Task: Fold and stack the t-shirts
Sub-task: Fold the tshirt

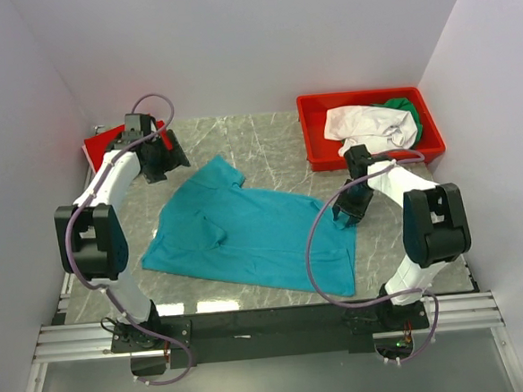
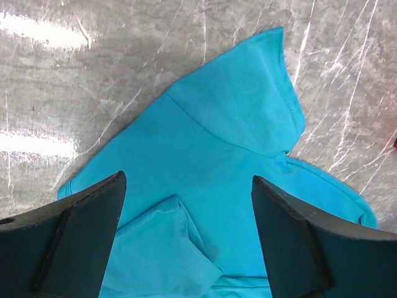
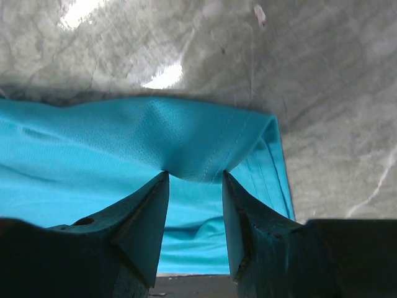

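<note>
**Ops:** status on the right side?

**Me:** My right gripper (image 3: 195,177) is down at the right edge of the teal t-shirt (image 1: 246,233). The fingertips are a little apart and don't pinch the hem (image 3: 248,133), and the cloth tents up a little between them.

**Ops:** left?

**Me:** My left gripper (image 2: 187,180) has its fingers spread wide and nothing between them. It hangs over the far-left part of the shirt. One sleeve (image 2: 248,93) lies flat ahead of the fingers. I can't tell from the wrist view whether the pads touch the cloth.

**Ops:** where's the shirt overall?

**Me:** It's mid-table (image 1: 266,137), lying mostly flat, with a small fold near the left side.

**Ops:** other shirts?

**Me:** The white t-shirt (image 1: 364,124) and the green t-shirt (image 1: 403,107) are bunched in the red bin (image 1: 316,147) at the far right corner. White lies in front, with green partly behind it. The bin is well apart from the left gripper and near the right one.
</note>
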`<action>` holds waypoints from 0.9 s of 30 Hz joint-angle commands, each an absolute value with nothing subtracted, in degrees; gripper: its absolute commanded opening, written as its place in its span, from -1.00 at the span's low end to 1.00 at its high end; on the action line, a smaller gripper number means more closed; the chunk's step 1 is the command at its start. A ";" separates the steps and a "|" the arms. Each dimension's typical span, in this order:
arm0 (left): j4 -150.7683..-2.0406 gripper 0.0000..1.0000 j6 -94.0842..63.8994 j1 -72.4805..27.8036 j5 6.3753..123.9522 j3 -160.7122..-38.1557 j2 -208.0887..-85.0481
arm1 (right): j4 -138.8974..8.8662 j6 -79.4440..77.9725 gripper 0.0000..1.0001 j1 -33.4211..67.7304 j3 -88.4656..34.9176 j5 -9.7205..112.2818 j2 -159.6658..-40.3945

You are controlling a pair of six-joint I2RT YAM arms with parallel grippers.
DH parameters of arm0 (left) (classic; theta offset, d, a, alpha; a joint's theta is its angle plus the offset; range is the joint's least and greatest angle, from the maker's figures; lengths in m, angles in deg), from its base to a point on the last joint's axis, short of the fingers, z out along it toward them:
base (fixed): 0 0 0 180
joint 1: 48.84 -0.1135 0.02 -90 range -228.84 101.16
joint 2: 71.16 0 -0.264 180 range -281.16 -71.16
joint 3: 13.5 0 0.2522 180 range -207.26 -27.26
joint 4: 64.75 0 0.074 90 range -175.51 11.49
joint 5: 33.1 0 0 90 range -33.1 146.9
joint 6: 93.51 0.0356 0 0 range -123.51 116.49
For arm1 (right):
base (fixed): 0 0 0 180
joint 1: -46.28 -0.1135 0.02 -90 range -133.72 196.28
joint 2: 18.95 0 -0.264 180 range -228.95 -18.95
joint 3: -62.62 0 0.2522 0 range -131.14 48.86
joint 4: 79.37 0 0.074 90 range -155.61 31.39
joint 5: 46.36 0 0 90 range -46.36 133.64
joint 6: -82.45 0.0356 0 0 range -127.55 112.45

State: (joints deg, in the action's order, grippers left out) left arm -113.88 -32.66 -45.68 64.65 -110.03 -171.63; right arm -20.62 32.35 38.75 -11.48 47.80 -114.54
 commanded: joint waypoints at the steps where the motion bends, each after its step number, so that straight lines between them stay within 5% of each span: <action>1: -113.40 0.75 -32.69 -45.76 64.73 -113.48 -172.94 | -23.77 31.47 -0.07 38.90 -10.64 47.07 -115.71; 14: -114.37 0.75 -31.82 -44.18 62.35 -116.91 -176.72 | -21.67 31.74 -0.13 39.07 -8.10 45.31 -110.19; 27: -107.78 0.74 -33.04 -42.51 65.95 -104.88 -175.14 | -21.40 33.14 -0.13 36.53 -5.73 49.52 -104.73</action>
State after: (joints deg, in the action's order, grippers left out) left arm -110.98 -32.75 -43.52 64.21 -106.57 -176.31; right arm -21.86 32.22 37.92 -6.97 48.24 -106.30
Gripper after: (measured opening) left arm 0.872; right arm 0.437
